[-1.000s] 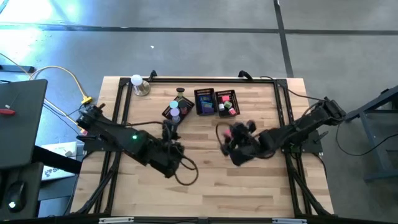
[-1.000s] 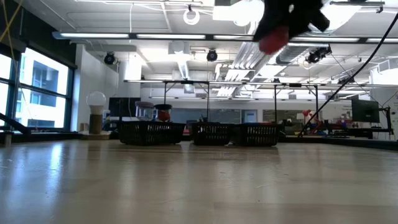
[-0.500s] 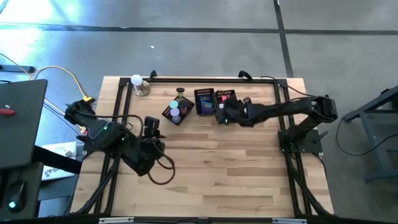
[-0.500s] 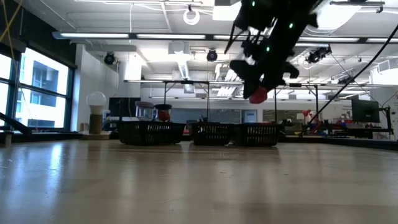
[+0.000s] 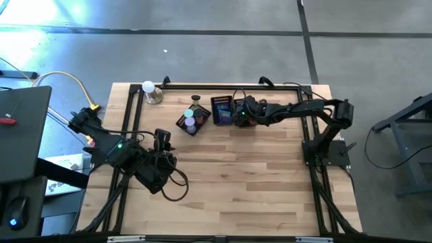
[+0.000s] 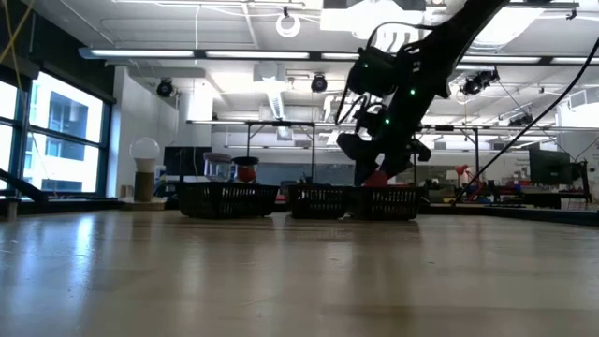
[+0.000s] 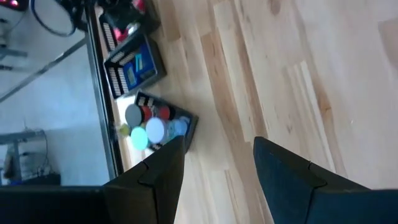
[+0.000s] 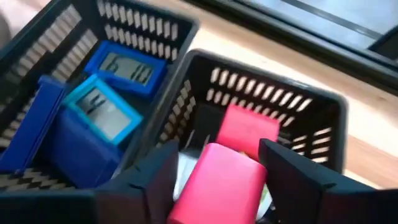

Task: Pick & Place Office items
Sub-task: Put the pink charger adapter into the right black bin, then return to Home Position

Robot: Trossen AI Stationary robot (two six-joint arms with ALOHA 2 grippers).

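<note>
1. The right tool [image 5: 241, 115] hangs over the rightmost basket [image 8: 323, 112] at the counter's [image 5: 223, 189] far edge, its fingers spread around a pink block [image 8: 217, 180] lying between them inside it.
2. The left tool [image 5: 162, 138] waits, parted and empty, above the counter's near-left part.
3. Blue pieces [image 8: 99, 118] lie in the middle basket [image 8: 56, 43].

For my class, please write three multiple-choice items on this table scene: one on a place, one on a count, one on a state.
1. Where is the right gripper?
A. over the right-hand basket
B. beside the white ball
C. at the table's front edge

2. How many black baskets stand in the row?
A. one
B. three
C. five

3. How are the left gripper's fingers?
A. apart, holding nothing
C. shut on a blue block
B. clamped on a basket

Key: 1 A, its wrist view looks into that basket; 2 B, the level view shows three; 3 A, bare table shows between them.
</note>
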